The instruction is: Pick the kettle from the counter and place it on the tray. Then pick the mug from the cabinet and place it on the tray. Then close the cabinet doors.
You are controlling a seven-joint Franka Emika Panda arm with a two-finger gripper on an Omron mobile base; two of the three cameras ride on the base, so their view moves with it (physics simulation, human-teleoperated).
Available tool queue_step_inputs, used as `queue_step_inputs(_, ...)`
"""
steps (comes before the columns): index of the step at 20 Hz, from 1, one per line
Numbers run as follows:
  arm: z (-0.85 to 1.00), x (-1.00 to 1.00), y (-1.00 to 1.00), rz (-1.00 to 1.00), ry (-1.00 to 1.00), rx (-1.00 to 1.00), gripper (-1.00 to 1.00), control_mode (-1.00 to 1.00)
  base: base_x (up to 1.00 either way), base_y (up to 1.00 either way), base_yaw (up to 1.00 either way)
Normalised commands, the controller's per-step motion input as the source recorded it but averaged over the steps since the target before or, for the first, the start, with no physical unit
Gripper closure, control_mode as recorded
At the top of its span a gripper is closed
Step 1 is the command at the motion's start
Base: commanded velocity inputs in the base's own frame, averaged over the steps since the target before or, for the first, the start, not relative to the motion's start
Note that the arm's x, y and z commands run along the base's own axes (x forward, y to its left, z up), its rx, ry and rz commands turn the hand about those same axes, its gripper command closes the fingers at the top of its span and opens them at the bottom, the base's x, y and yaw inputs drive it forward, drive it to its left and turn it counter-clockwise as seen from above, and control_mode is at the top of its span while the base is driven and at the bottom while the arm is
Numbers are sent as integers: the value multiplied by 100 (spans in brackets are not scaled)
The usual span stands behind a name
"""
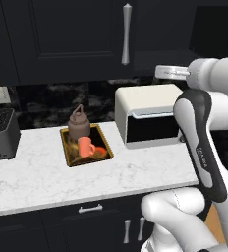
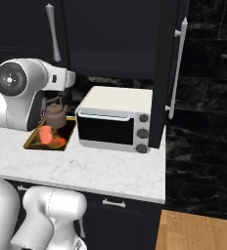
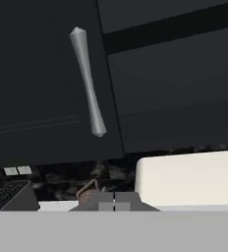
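Looking from the left base view, we see the kettle (image 1: pixel 79 125) and the mug (image 1: pixel 86 146) both standing on the tray (image 1: pixel 67 147) on the counter (image 1: pixel 42 172), beside a toaster oven (image 1: pixel 145 115). The left cabinet door (image 1: pixel 67 37) sits shut here, its bar handle (image 1: pixel 127 34) vertical.

In the right base view, the right cabinet door (image 2: pixel 168 73) stands swung out, edge-on beside the oven, so we judge closing it is what remains. It is a stiff, hinged panel, light to swing; we would push on its flat face or hook its silver handle (image 2: pixel 179 68), which looks slippery.

The hand view faces the shut door's handle (image 3: pixel 88 81) close up; the fingers (image 3: pixel 114 202) are clenched together on nothing. It misses the open door, which the right base view gives us.
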Motion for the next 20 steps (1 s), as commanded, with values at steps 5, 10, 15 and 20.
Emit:
queue_step_inputs(5, -36, 0, -28, -8, 0, 11, 100, -100, 0, 0, 0)
queue_step_inputs(10, -19, 0, -39, -5, 0, 20, 100, -100, 0, 0, 0)
queue_step_inputs(15, -33, 0, -28, -4, -9, 22, 100, -100, 0, 0, 0)
queue_step_inputs(20, -46, 0, -17, -3, -10, 12, 100, -100, 0, 0, 0)
